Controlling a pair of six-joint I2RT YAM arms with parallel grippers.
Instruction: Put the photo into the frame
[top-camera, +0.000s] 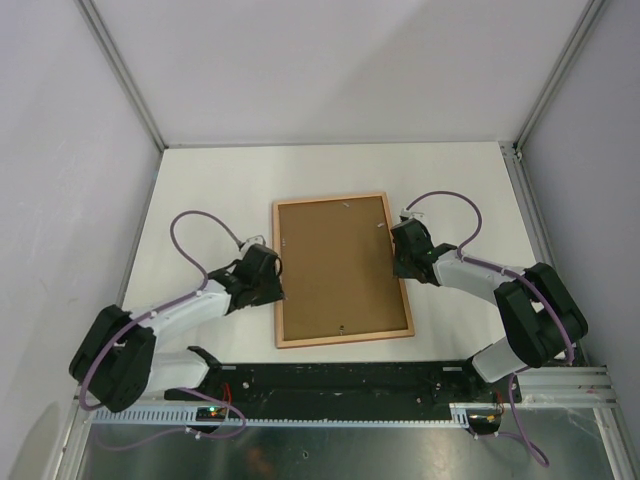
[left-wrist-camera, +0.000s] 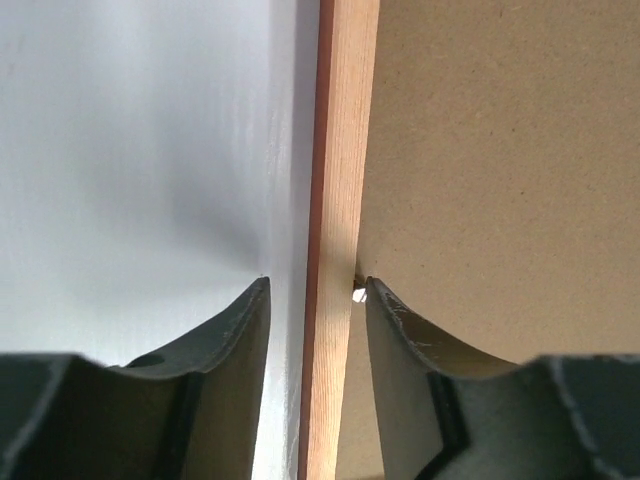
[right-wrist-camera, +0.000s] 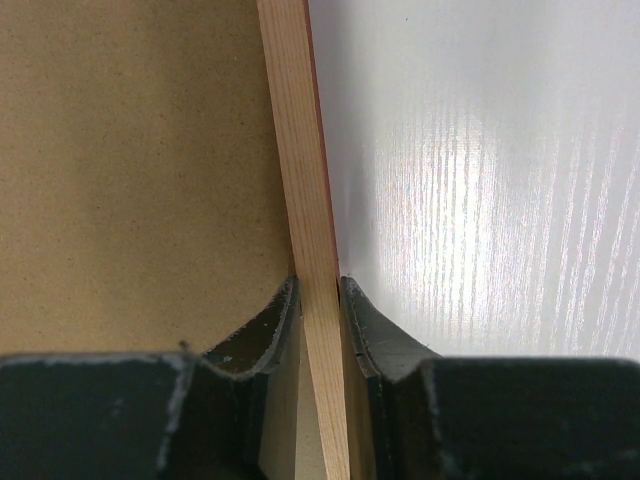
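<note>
Pinches the frame's (right-wrist-camera: 300, 150) right rail between the right fingers (right-wrist-camera: 255, 335), one dark scuffed tip on the board side and the other on the outer side, both touching the pale wood. Straddles the left rail with the left fingers (left-wrist-camera: 235, 340), parted a little wider than the rail: inner tip just beside the wood, outer tip apart from it, with bare tabletop (left-wrist-camera: 130, 150) in the gap. Clamps nothing there. Shows, beyond the tips, a thin red-orange edge along each rail's outer side and a plain brown backing board (left-wrist-camera: 500, 150) filling the opening. Has the frame lying flat, back up, at mid-tabletop, with one arm reaching in from each long side.
</note>
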